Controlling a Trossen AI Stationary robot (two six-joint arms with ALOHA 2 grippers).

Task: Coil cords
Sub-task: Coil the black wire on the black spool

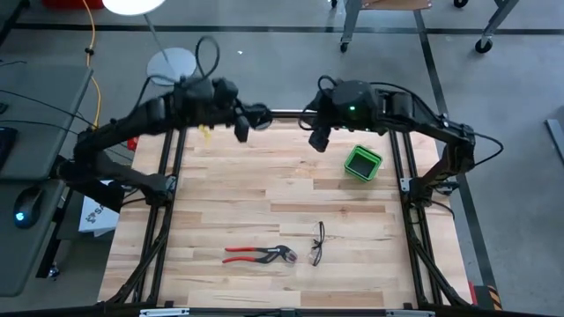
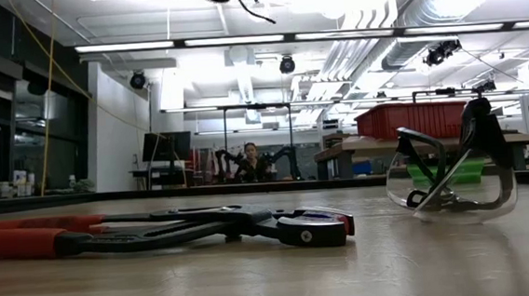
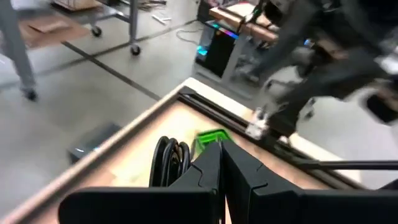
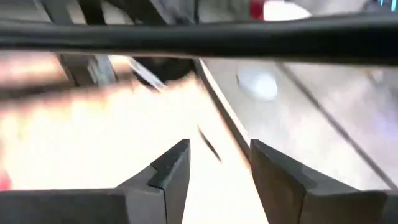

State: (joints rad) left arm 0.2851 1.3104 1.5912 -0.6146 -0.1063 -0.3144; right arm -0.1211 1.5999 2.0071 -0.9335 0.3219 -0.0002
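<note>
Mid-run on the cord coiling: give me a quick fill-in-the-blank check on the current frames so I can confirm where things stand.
1. The left gripper is shut on the coiled black ____.
2. The right gripper has its fingers ____ with nothing between them.
3. On the table, the safety glasses lie just beside the red-handled ____.
4. The small bin near the right arm is coloured ____.

Missing words: cord; open; pliers; green

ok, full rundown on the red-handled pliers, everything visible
The pliers lie flat on the wooden table near its front edge, left of the safety glasses and apart from them. Two long red handles point left; dark metal jaws with a pivot bolt point right. Nothing touches them but the table; both grippers are up at the far edge.
</note>
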